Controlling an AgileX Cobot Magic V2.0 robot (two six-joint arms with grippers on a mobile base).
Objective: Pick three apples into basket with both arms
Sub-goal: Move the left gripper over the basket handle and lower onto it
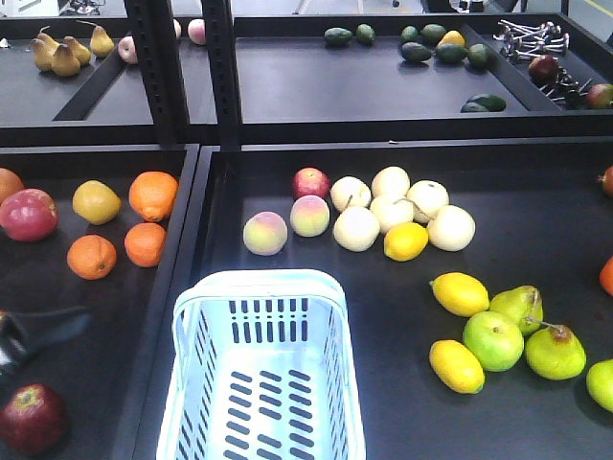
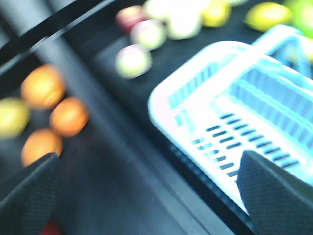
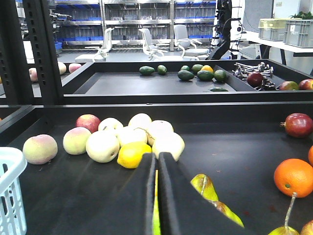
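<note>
While left pincer [image 2: 146, 157] gapes (view blurred), apple [image 1: 32, 418] lies just beside.

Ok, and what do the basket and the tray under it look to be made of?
Basket: pale blue-white moulded plastic, slightly glossy; thick rounded rim and evenly cut slots suggest it. Tray: dark and matte, possibly painted metal or coated board; flat, non-reflective floor with straight raised walls, but the look leaves it open.

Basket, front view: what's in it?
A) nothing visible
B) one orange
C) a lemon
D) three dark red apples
A: in the front view the basket shows only its bare slotted floor and walls, with no fruit inside as far as the frame reaches.
</note>
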